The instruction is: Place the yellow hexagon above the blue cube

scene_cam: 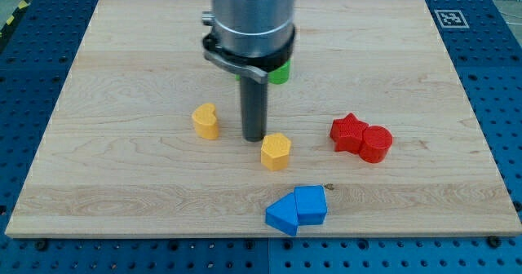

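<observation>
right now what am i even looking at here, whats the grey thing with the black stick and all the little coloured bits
There is one picture, from a single camera looking down at a wooden board. The grey cylinder is the end of a robot arm. It has no hand, so it holds nothing; it only pushes blocks with the dark rod. My tip rests on the board just up and left of the yellow hexagon. Another yellow block lies further left. On the view's right, a red star touches a red cylinder. Near the bottom, a blue cube touches a blue wedge-like block. A green block is half hidden behind the arm.
</observation>
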